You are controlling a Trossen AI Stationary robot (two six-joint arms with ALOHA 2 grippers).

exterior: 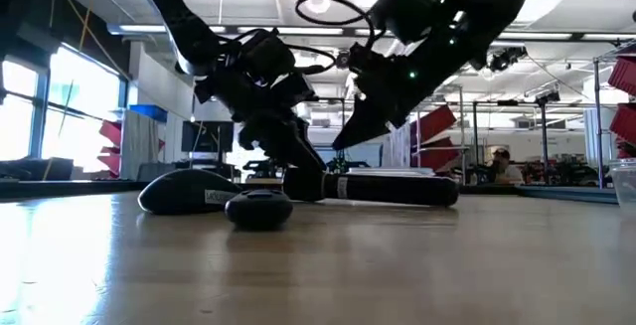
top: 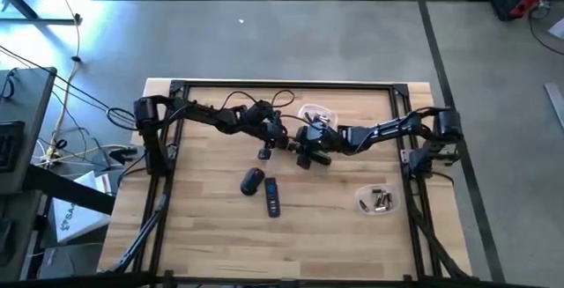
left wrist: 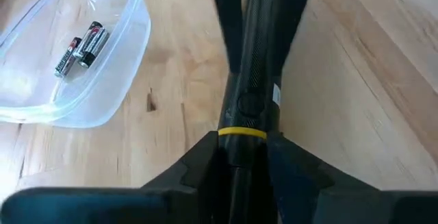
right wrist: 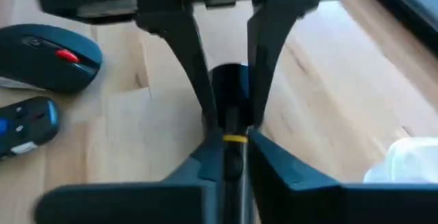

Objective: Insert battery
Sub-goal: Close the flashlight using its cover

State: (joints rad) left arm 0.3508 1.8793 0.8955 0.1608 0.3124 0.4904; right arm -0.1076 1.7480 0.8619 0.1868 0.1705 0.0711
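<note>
Nearest object: near end of the black remote control on the wooden table, closest to the low camera.
Computer mouse: dark rounded mouse with a red wheel, beside the long black remote control.
Held item: slim black cylinder with a yellow band, lying on the table, gripped by both grippers near the band.
Left gripper: I see its fingers closed tight on the cylinder at the band, one finger pressing each side.
Right gripper: facing the left one, fingers pinched on the same cylinder just below the yellow band.
Batteries: three loose cells lying side by side in a clear plastic tub near the table's far edge, just beside the grippers.
Second container: clear plastic tub of small dark parts towards the right arm's side, well apart from the grippers.
Background: a person sits far back in the room.
</note>
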